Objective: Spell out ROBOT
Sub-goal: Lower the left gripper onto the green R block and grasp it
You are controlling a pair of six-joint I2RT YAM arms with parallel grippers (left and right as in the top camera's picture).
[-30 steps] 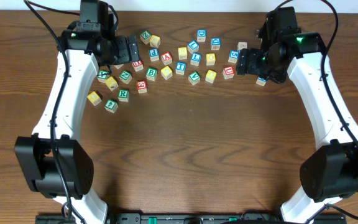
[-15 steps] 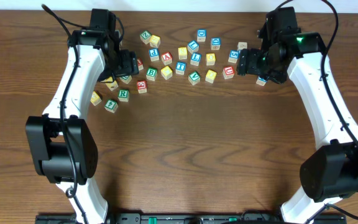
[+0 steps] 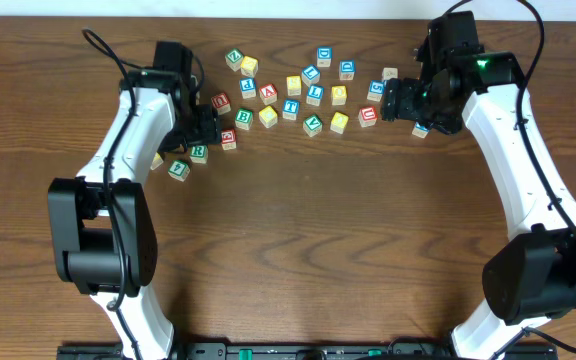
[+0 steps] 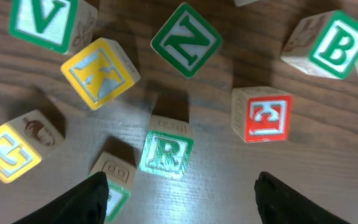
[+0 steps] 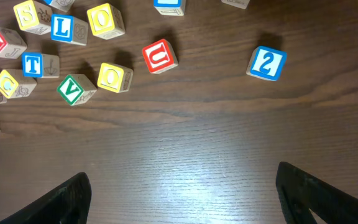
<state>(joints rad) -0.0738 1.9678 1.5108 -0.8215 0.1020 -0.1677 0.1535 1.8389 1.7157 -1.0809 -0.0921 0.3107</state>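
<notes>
Left claw (image 4: 182,186) spread wide, holding nothing. Green wooden "R" cube (image 4: 166,152) sits on brown wood worktop (image 4: 225,65) just ahead of the gap, at claw's 12 o'clock. From R: red-faced wooden cube (image 4: 263,118) at 2, yellow "K" cube (image 4: 99,71) at 10, green "N" cube (image 4: 186,40) at 12, green "B" cube (image 4: 337,46) far off at 2. Right claw (image 5: 182,180) also spread, empty. Yellow "O" cube (image 5: 114,78) at its 11, blue "T" cube (image 5: 39,64) at 10.

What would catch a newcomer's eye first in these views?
The scatter of coloured wooden letter blocks along the far side of the dark wooden table. The open left gripper hangs over the green wooden R block. The right gripper, also open, hovers over bare wood near the blue wooden 2 block.
</notes>
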